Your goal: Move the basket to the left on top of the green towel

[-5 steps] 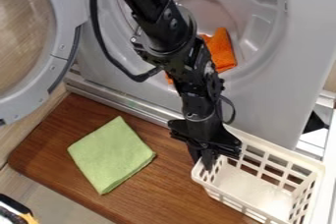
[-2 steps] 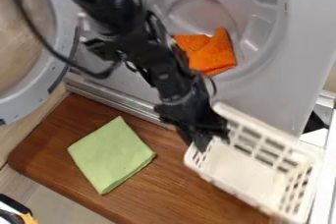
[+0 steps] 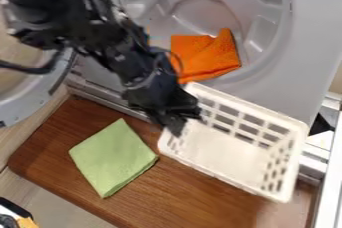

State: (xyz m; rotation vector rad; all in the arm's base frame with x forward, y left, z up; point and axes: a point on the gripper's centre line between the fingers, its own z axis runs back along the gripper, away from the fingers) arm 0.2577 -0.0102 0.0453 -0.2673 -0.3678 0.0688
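My black gripper [image 3: 175,125] is shut on the left end wall of the white basket, at its upper left corner. The white plastic basket [image 3: 230,154] hangs from it, appearing lifted above the brown wooden board, and looks empty. To the left, the green towel [image 3: 113,158] lies folded flat on the board, with a strip of wood between it and the basket.
The wooden board [image 3: 150,197] lies below the grey machine opening, where an orange cloth [image 3: 207,57] rests. An open round door [image 3: 47,87] stands at the left. A black and yellow object [image 3: 19,217] sits in the lower left corner.
The gripper and basket have moved left and up in the view, and the basket has come closer to the towel. The arm has swung left, uncovering more of the orange cloth.
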